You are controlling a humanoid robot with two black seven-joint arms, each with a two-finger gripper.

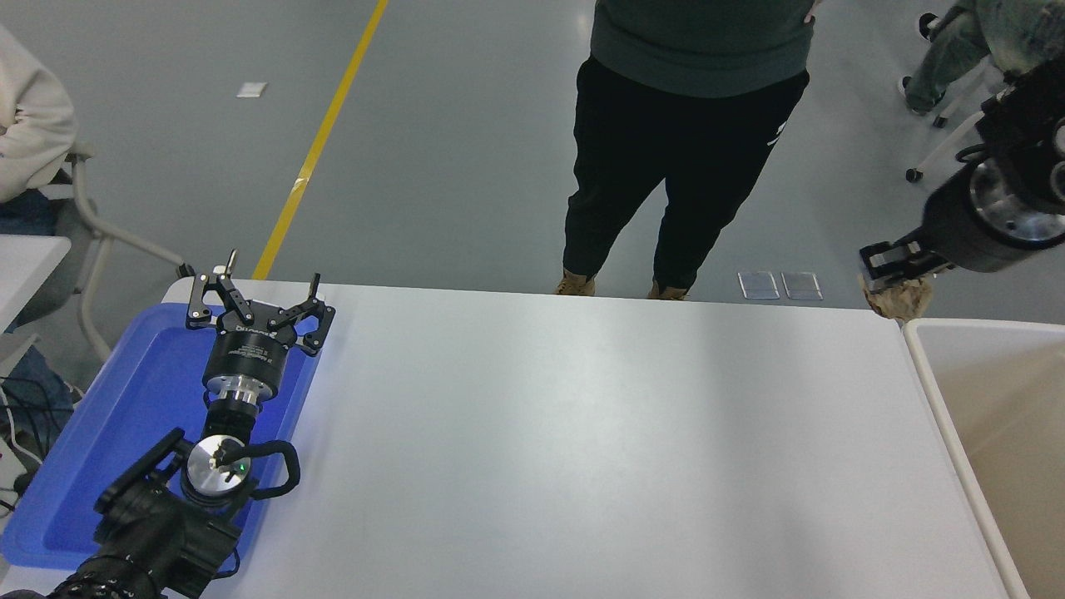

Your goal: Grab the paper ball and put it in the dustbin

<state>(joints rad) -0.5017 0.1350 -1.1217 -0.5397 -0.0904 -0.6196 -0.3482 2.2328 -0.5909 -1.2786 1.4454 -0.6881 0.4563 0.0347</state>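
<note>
Meanwhile the left gripper (254, 306) sits parked over the desk's left edge, jaws apart. At the far right corner the right gripper (892, 274) clamps the paper ball (899, 299); it should clear the dustbin (923, 378) rim before letting go.

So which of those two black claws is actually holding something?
The right gripper, at the picture's right edge: its jaws clamp a crumpled tan-brown paper ball. The left gripper hangs open and empty.
</note>
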